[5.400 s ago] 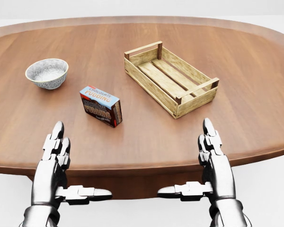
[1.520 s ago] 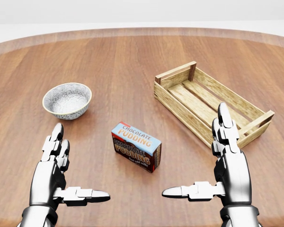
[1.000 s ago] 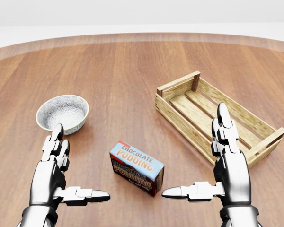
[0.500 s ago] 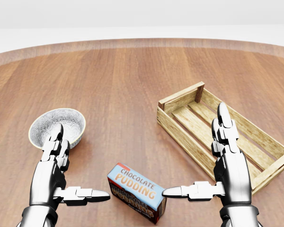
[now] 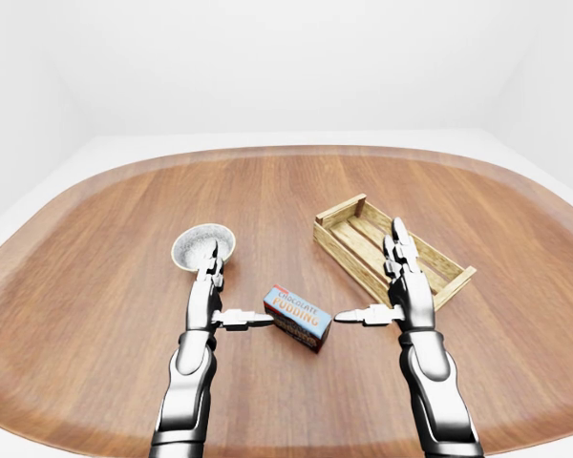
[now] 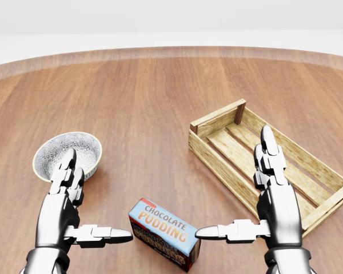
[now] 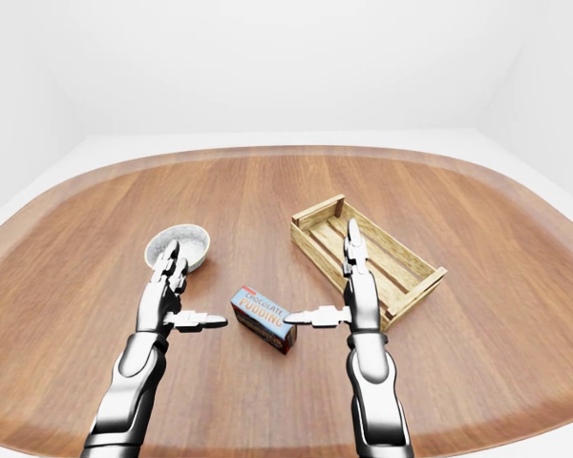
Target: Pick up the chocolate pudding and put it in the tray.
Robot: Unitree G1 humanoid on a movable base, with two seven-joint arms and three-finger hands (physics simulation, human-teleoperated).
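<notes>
The chocolate pudding box (image 6: 164,233) was seen lying on the wooden tabletop (image 6: 148,103) between the two hands, untouched by either. The left hand (image 6: 74,214) was held wide, its thumb pointed toward the box from just beside it. The right hand (image 6: 257,211) was likewise spread wide, its thumb tip nearly at the box's corner. The wooden tray (image 6: 263,157) was placed beyond the right hand, the speckled bowl (image 6: 67,154) beyond the left.

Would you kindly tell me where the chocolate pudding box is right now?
In the head view the chocolate pudding box lies low centre on the table, between the open left robot hand and right robot hand.
</notes>
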